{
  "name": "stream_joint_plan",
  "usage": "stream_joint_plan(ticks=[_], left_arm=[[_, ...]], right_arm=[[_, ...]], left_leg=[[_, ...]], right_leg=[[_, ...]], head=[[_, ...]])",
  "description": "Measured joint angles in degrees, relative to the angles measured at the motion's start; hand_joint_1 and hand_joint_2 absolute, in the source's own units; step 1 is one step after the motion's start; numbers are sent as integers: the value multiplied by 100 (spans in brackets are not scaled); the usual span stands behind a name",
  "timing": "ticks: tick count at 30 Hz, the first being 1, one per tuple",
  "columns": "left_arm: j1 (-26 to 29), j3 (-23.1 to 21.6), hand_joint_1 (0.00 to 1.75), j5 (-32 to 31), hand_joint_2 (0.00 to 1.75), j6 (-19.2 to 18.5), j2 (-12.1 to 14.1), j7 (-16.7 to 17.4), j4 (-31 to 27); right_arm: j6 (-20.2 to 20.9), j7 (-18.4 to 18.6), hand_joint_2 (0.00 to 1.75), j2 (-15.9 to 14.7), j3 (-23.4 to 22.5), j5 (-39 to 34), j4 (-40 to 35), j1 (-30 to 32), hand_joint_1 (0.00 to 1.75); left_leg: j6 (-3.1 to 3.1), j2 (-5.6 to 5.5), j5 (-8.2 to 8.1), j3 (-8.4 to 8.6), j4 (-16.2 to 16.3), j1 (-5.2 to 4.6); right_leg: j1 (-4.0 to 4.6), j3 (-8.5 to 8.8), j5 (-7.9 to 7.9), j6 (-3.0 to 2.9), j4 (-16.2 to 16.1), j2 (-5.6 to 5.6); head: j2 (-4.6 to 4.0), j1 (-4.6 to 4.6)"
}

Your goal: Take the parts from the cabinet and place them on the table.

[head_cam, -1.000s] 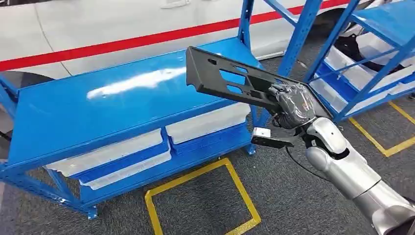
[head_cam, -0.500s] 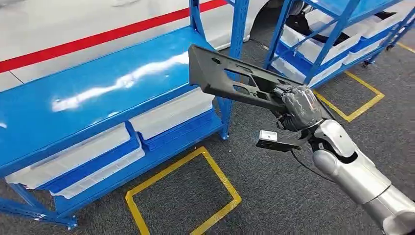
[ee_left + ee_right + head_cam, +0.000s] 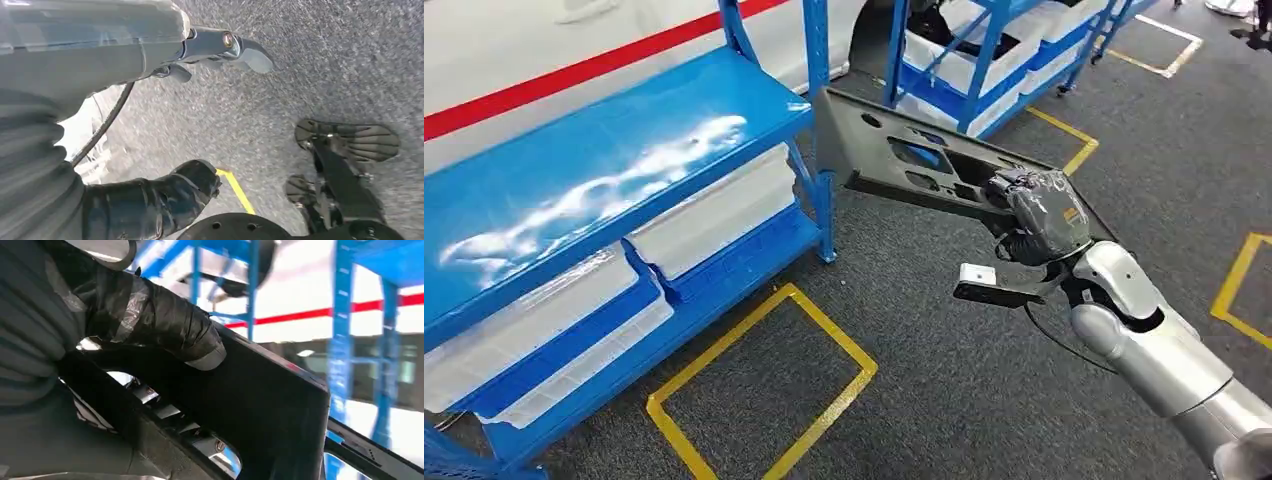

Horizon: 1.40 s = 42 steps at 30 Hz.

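1. Above the grey carpet point(image 3: 944, 380), beside the blue rack point(image 3: 624, 150), carried a long black plastic part point(image 3: 904, 160), clamped at its near end by the right robot hand point(image 3: 1044, 215).
2. Held roughly level, with the far end reaching toward the corner of the rack's top shelf and nothing touching that shelf.
3. From the right wrist view, gripped firmly: taped dark fingers point(image 3: 165, 320) wrapped over the panel's edge.
4. Hung low over the floor on the other side, the left robot hand point(image 3: 200, 50); fingers in plain sight beyond the wrist cover, spread open, not clenched.
5. Judged as the carrying step: part already out of the cabinet, not yet set down.
6. Called next for bringing the panel over the desk, lowering it flat, then loosening the grip only once the surface bore its weight; long overhang risked clipping a rack post point(image 3: 819, 120).
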Motion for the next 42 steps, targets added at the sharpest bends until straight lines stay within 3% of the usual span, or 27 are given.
stream_joint_plan(ticks=[1,2,3,6,7,9,11,13,15,16,17,18,21,22,23,24,26,28,29,31,32,33,36,37,39,40,42], left_arm=[[-8,0,0,-2,175,0,2,0,0],[-18,0,0,-5,175,0,35,0,-4],[-7,0,0,-5,175,-2,17,0,-4],[-25,0,0,19,175,-15,2,-63,-4],[-21,0,0,28,175,-17,-2,-107,-4],[19,0,0,39,175,-46,-20,-155,-2],[51,4,0,43,175,-48,-17,-173,-2],[63,13,0,63,175,-48,-15,-188,-2],[58,31,0,111,175,-57,0,-190,-2],[58,44,0,151,175,-83,9,-188,-2],[67,57,0,159,175,-107,31,-188,-2],[67,76,0,174,175,-129,35,-179,-2],[29,168,0,262,175,-173,99,-75,-2],[19,183,0,262,175,-173,103,-42,-2],[14,199,0,275,175,-173,114,-20,-2],[24,225,0,280,175,-173,120,9,-2],[49,282,0,319,175,-170,125,46,-2],[54,310,0,339,175,-168,129,74,-2],[51,321,0,343,175,-168,129,92,-2],[40,332,0,347,175,-168,129,103,-2],[42,337,0,347,175,-170,129,111,-2],[47,345,0,347,175,-170,129,114,-2],[30,383,0,363,175,-175,125,105,-2],[21,391,0,378,175,-179,122,101,-2],[34,418,0,382,175,-186,133,98,-2],[35,426,0,393,175,-186,133,98,-2],[44,437,0,406,175,-188,144,101,-2]], right_arm=[[2,0,175,0,0,7,2,-3,175],[4,2,175,9,2,24,2,-20,175],[9,4,175,11,0,42,-2,-27,175],[13,30,175,9,2,55,9,-59,175],[13,44,175,9,2,57,11,-55,175],[11,63,175,9,2,61,9,-66,175],[11,74,175,22,9,63,7,-52,175],[7,100,175,44,15,81,7,-38,175],[-11,131,175,81,50,202,7,-31,175],[-41,160,175,124,85,312,7,-46,175],[-72,185,175,190,120,402,11,-71,175],[-124,227,175,264,178,507,26,-152,175],[-238,343,175,539,426,714,120,-346,175],[-251,365,175,596,487,747,153,-381,175],[-267,387,175,649,538,781,188,-435,175],[-267,407,175,728,619,794,254,-544,175],[-264,428,175,857,748,794,330,-636,175],[-249,452,175,918,864,794,398,-636,175],[-245,461,175,936,914,794,424,-648,175],[-236,476,175,960,997,791,470,-719,175],[-210,485,175,966,1023,789,481,-761,175],[-186,501,175,977,1056,789,490,-812,175],[-85,536,175,990,1106,754,511,-865,175],[-4,560,175,990,1113,732,516,-885,175],[77,595,175,994,1156,686,533,-957,175],[83,599,175,1016,1176,680,544,-994,175],[72,610,175,1058,1211,739,557,-998,175]], left_leg=[[-36,55,26,-100,83,3],[-68,109,33,-201,159,-11],[-103,175,46,-228,222,-4],[-234,350,140,-244,198,57],[-291,202,79,-290,247,93],[-331,-297,-507,-451,753,114],[-338,-428,-1004,-681,1594,116],[-333,-431,-973,-658,1842,123],[-315,-468,-581,-140,1089,136],[-305,-569,-406,166,581,154],[-297,-849,-453,327,224,184],[-301,-997,-434,411,119,192],[-276,-792,-418,396,113,167],[-197,-704,-359,413,21,215],[-162,-639,-336,419,9,194],[-127,-562,-318,401,9,180],[-115,-415,-315,369,22,139],[-115,-293,-315,350,39,118],[-115,-239,-316,347,48,109],[-119,-121,-333,352,66,86],[-128,-77,-345,350,72,80],[-150,-24,-355,327,105,33],[-204,159,-348,325,89,38],[-243,182,-374,335,98,31],[-309,-269,-651,200,423,84],[-324,-392,-883,5,847,93],[-357,-433,-1189,-365,1656,106]], right_leg=[[-26,377,-48,29,-427,-141],[12,757,-418,65,-959,-395],[112,868,-537,-87,-1266,-364],[166,731,-428,-302,-1284,-216],[142,715,-366,-380,-1313,-176],[164,608,-265,-495,-1318,-81],[185,497,-177,-524,-1308,51],[190,393,-99,-505,-1302,207],[174,324,-41,-464,-1291,358],[164,306,-26,-442,-1276,418],[155,266,-9,-418,-1269,479],[181,206,30,-378,-1238,542],[146,171,139,-250,-1289,765],[140,144,106,-231,-1266,722],[175,86,3,-225,-1145,377],[180,-70,-231,-214,-804,201],[160,-423,-630,-196,51,119],[161,-533,-685,-195,434,100],[163,-390,-531,-210,227,94],[200,195,-80,-290,-767,-24],[265,359,-108,-357,-1142,-275],[353,397,-128,-391,-1228,-396],[368,358,-107,-468,-1242,-211],[326,379,-68,-526,-1312,-155],[284,395,2,-605,-1382,-57],[284,368,16,-623,-1379,-4],[289,331,33,-627,-1354,118]], head=[[0,2],[2,2],[2,-9],[0,2],[0,0],[0,-2],[0,2],[0,0],[2,-2],[2,-2],[0,0],[2,2],[2,2],[2,4],[2,11],[2,9],[2,6],[2,9],[2,9],[2,9],[2,9],[2,9],[2,6],[2,9],[2,4],[2,9],[2,9]])
